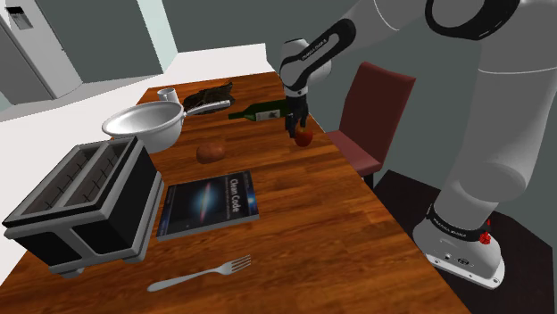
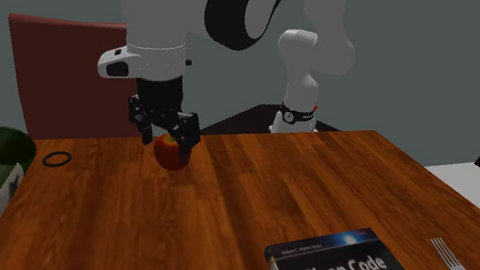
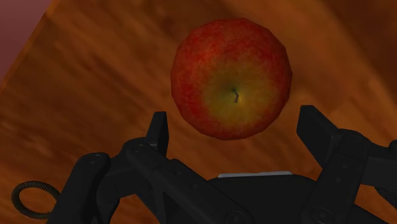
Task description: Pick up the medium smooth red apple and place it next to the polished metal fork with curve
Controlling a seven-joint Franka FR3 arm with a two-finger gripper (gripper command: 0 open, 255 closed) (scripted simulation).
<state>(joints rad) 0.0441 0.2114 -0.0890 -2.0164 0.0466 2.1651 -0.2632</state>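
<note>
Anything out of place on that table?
The green bottle lies on its side on the table, near the handle of the pan, instead of standing. No spill shows. A small black ring lies loose between it and the apple.

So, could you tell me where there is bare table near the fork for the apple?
Bare wood lies between the fork and the book, and a wider patch runs from the fork to the table edge at the shoulder view's right. Crowded: the toaster flanks the book, and pan and bottle fill the far end.
</note>
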